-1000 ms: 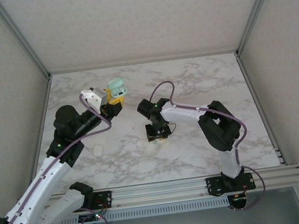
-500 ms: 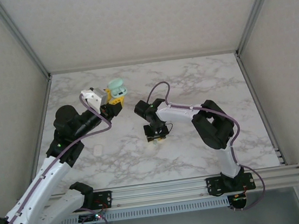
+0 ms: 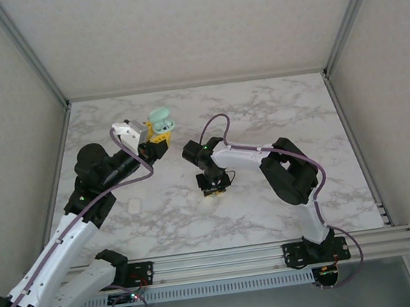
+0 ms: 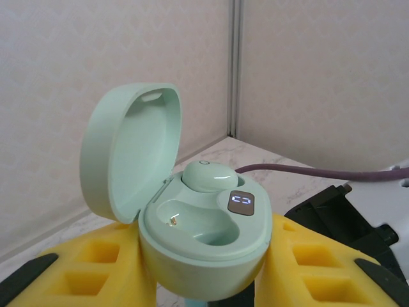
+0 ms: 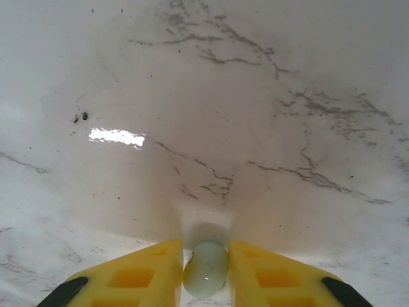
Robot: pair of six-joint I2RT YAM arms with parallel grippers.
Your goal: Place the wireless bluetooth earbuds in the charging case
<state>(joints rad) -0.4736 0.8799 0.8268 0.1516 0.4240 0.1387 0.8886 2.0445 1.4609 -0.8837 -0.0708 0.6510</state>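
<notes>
Where the right jaws reach down to the surface, you have a pale mint loose earbud squarely between them. Its sides touch both yellow inner faces, so they are closed narrowly on it as it rests on the marble. That spot is right of the charging case and nearer the arm bases. Your left jaws clamp the charging case from both sides, its lid hinged open. A seated earbud fills one socket, and the other socket is bare.
</notes>
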